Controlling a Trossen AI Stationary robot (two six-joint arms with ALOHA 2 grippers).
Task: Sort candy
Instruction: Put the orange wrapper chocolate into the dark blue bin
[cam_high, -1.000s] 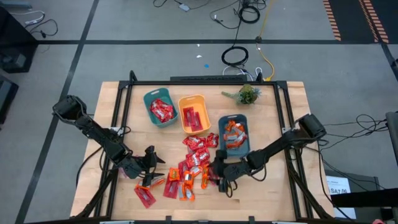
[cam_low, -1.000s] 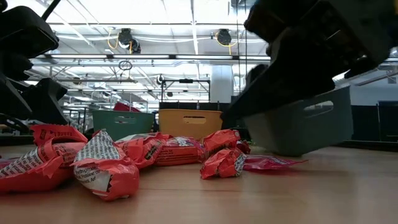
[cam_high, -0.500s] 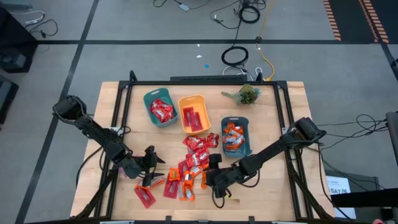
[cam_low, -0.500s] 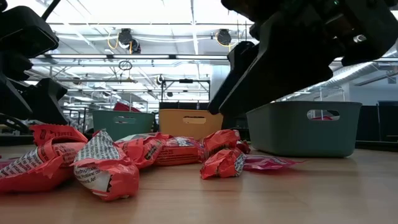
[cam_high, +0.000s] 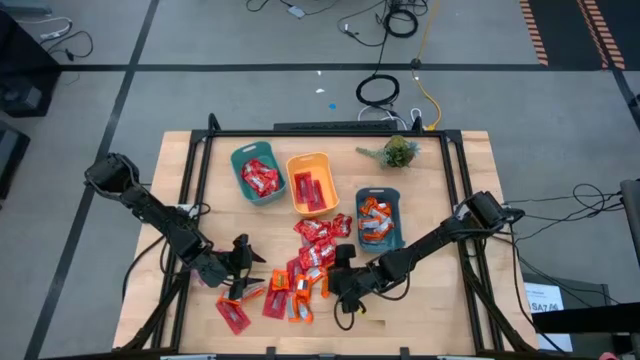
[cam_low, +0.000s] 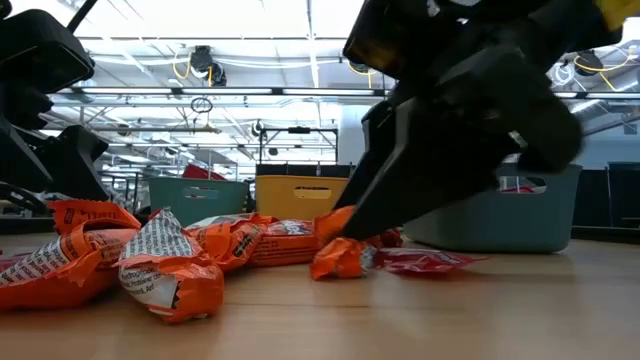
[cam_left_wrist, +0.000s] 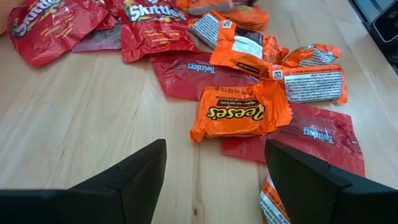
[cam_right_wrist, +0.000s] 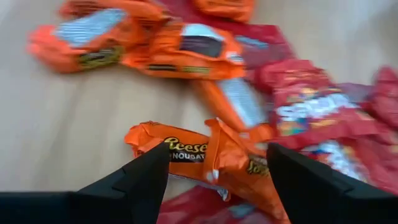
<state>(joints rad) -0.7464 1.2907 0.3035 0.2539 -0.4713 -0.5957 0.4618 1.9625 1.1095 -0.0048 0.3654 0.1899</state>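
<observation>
Candy (cam_high: 305, 275), small shiny red and orange wrapped packets, lies loose mid-table near us. We have the right gripper (cam_high: 345, 290) low at the pile's right edge, fingers apart over an orange Reese's packet (cam_right_wrist: 205, 155), nothing held, lined up to pick. Left gripper (cam_high: 240, 272) waits open at the left. Far teal bin (cam_high: 257, 174) and orange bin (cam_high: 310, 183) hold red packets, right teal bin (cam_high: 376, 217) orange ones.

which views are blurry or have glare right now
Right wrist view: motion-blurred, the candy smeared between the open right tool. Left wrist view: sharp, wrapper print readable, open left tool. Low view: bright ceiling lights wash out the top; the near arm is a dark, soft silhouette. High view: even light.
</observation>
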